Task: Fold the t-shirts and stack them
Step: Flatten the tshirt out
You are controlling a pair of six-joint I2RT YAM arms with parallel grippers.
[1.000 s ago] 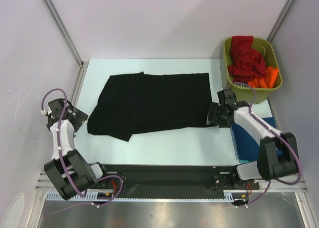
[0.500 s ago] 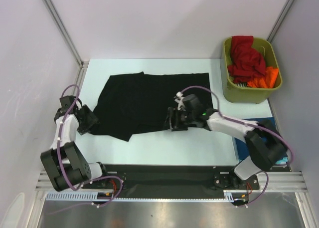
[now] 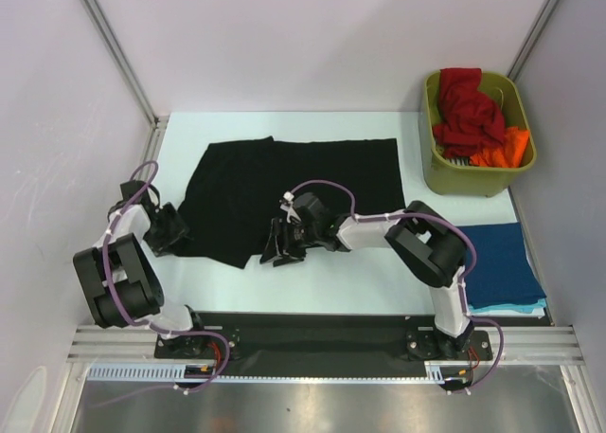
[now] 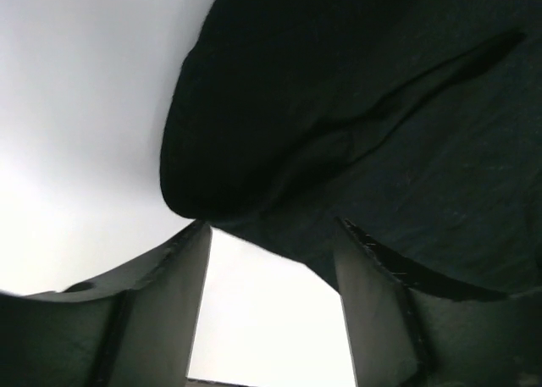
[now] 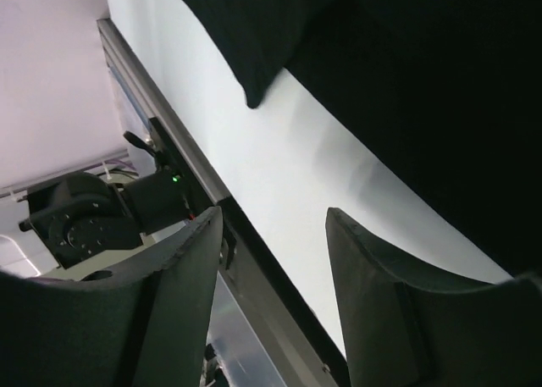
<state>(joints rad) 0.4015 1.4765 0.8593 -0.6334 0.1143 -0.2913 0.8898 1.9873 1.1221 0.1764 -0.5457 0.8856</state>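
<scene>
A black t-shirt (image 3: 294, 191) lies spread flat across the table. My left gripper (image 3: 170, 232) sits low at the shirt's near-left corner. In the left wrist view its jaws (image 4: 273, 228) stand open, with bare table between the fingers (image 4: 161, 306) and the shirt's edge (image 4: 356, 107) just at their tips. My right gripper (image 3: 280, 250) reaches across to the shirt's near edge, left of the middle. It is open (image 5: 273, 213) over bare table, with the black cloth (image 5: 423, 82) beside it and nothing held.
An olive-green bin (image 3: 473, 179) at the back right holds a red shirt (image 3: 467, 111) and an orange one (image 3: 502, 151). A folded dark blue shirt (image 3: 497, 262) lies on a teal one (image 3: 516, 308) at the near right. The black front rail (image 5: 169, 150) runs close to my right gripper.
My right arm swept left along the shirt's near edge, from its right side to left of the middle. My left gripper moved in to the shirt's near-left corner.
</scene>
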